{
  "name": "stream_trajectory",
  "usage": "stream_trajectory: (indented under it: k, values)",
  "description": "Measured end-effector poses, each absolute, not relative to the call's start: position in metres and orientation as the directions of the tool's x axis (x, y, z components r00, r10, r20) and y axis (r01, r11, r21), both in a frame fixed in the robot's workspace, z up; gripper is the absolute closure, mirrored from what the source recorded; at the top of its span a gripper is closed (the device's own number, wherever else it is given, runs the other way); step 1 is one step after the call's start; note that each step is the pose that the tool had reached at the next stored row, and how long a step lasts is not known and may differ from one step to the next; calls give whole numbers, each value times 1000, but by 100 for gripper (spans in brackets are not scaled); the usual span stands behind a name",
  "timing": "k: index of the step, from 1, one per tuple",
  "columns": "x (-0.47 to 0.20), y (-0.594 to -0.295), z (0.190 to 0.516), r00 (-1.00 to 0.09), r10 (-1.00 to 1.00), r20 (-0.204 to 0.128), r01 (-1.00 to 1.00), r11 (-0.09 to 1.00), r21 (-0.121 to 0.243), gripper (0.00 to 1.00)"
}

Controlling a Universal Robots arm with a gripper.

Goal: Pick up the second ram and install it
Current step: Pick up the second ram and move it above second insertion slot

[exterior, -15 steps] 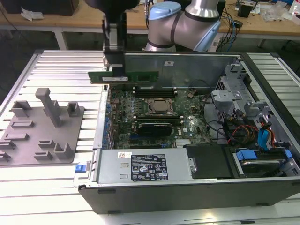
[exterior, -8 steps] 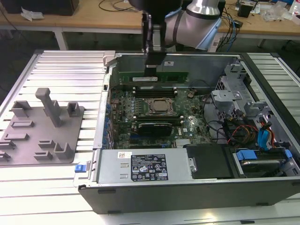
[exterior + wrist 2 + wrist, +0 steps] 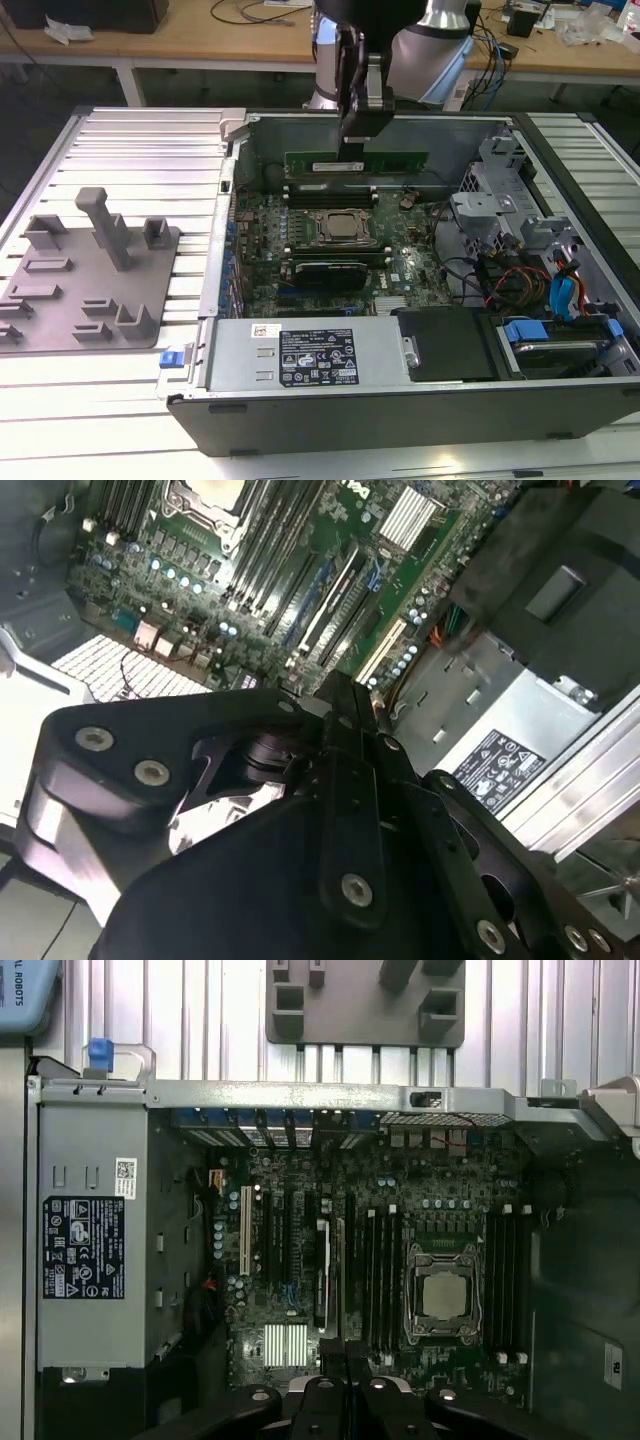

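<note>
The second ram [image 3: 356,162], a long green stick with a white label, hangs upright and level inside the open computer case [image 3: 205,330]. My gripper [image 3: 356,140] comes down from above and is shut on the middle of its top edge. From the exterior view the stick sits in front of the case's back wall, beyond the square silver processor [image 3: 340,226]. I cannot tell which slot lies under it. In both wrist views my black fingers [image 3: 345,1375] [image 3: 350,720] stand close together over the motherboard, near the black memory slots [image 3: 378,1270] beside the processor [image 3: 441,1295].
A grey holding fixture [image 3: 90,270] lies on the ribbed table at the exterior view's left. The power supply [image 3: 310,355] fills the case's near side. Drive cages and cables [image 3: 520,265] crowd the exterior view's right. Workbenches stand behind the arm.
</note>
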State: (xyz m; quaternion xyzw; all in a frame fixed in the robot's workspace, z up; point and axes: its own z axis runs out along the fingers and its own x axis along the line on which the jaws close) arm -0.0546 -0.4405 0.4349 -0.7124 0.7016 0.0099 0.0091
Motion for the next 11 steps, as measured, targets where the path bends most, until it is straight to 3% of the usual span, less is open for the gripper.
stream_trajectory:
  k: [11]
  values:
    - [-52,-413,413,15,-1000,-27,-1000,-15,1,91]
